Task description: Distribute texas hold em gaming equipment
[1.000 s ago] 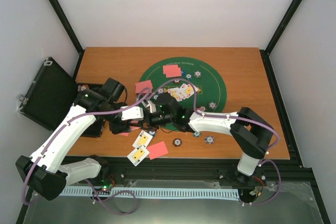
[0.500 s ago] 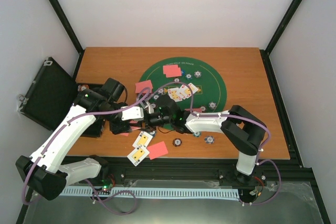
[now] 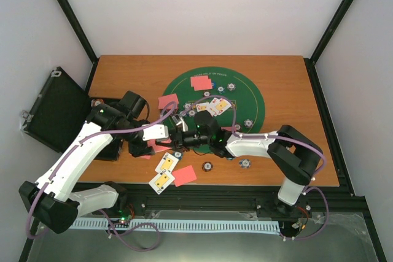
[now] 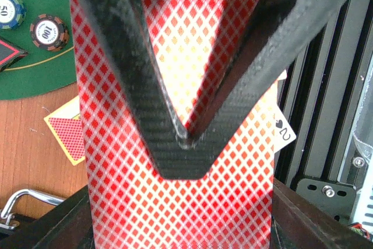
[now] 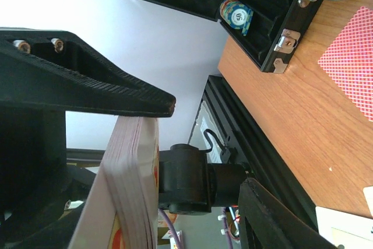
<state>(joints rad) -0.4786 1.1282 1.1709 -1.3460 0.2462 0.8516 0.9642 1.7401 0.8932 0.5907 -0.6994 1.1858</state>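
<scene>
My left gripper (image 4: 183, 139) is shut on a thick deck of red-backed playing cards (image 4: 175, 202) and holds it above the table's near left part (image 3: 161, 145). My right gripper (image 5: 210, 147) reaches in from the right (image 3: 179, 138) and straddles the deck (image 5: 131, 185). Its upper finger (image 5: 140, 100) rests on the deck's edge. The lower finger (image 5: 274, 214) stands well off, so the jaws are open. Striped poker chips (image 4: 49, 31) lie on the green mat (image 3: 245, 99).
The black hinged case (image 3: 58, 108) lies open at the left with a chip (image 5: 236, 16) inside. Face-up cards (image 3: 212, 107) and red-backed cards (image 3: 200, 81) lie on the mat. More cards (image 3: 166, 164) and chips (image 3: 208, 167) lie near the front edge.
The right gripper's jaws have narrowed around the deck, and its arm shifted slightly. The left arm and the deck have stayed put.
</scene>
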